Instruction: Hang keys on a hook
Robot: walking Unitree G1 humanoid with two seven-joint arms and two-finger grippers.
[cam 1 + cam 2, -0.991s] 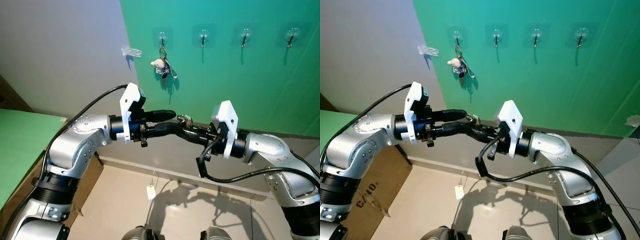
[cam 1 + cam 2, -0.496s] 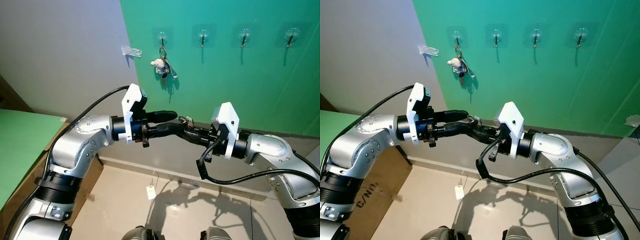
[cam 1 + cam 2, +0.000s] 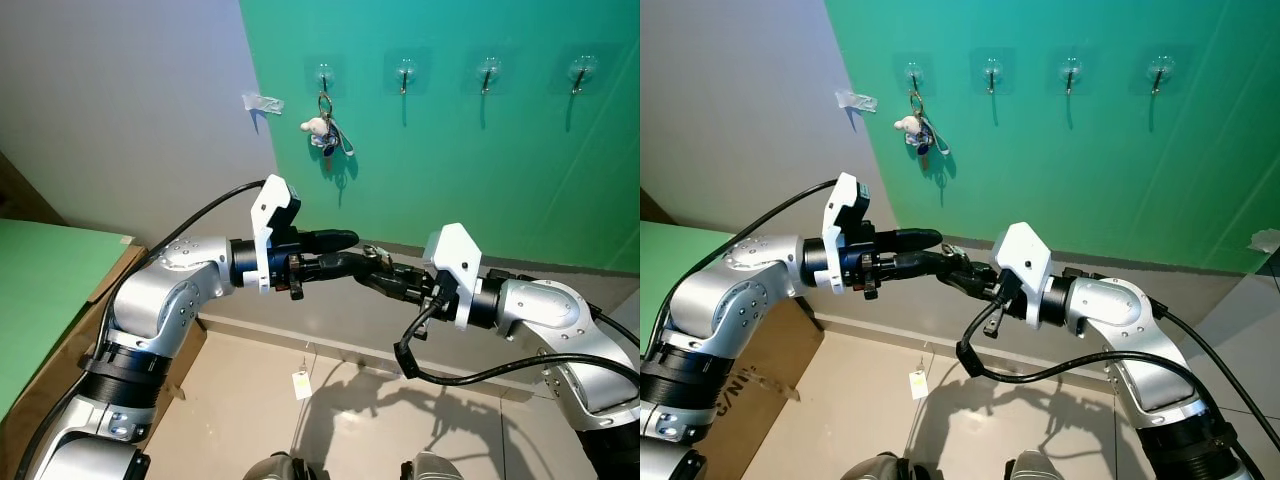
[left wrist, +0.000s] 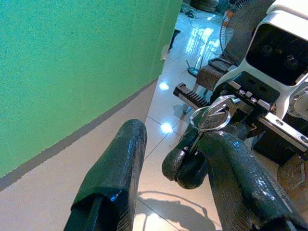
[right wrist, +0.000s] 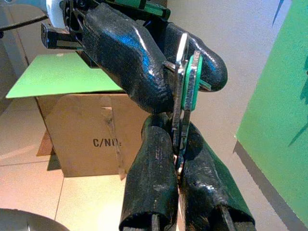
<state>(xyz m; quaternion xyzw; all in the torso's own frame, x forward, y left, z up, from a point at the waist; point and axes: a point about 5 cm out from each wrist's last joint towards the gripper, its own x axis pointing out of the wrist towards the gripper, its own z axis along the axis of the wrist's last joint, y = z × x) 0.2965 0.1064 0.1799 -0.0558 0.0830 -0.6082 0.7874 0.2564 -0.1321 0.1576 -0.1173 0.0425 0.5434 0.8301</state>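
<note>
A bunch of keys (image 3: 375, 253) on a silver ring with a green tag (image 5: 193, 86) sits pinched in my right gripper (image 3: 371, 268), which is shut on it in mid-air before the green wall. My left gripper (image 3: 356, 250) reaches in from the left and stands open, its two black fingers (image 4: 120, 178) on either side of the ring (image 4: 211, 113) and the right fingertips. Several hooks line the wall; the left one (image 3: 324, 72) carries another key bunch with a small white plush (image 3: 322, 128), and the hook beside it (image 3: 404, 72) is bare.
A cardboard box (image 3: 150, 380) with a green top (image 3: 40, 290) stands at the left. A white tag (image 3: 301, 384) lies on the tiled floor. A black cable (image 3: 410, 355) loops under my right arm. Tape (image 3: 262, 102) sticks to the grey wall.
Both grippers have sunk a little with the keys between them, and the left gripper has reached slightly further right. The right gripper keeps its hold; the left stays open.
</note>
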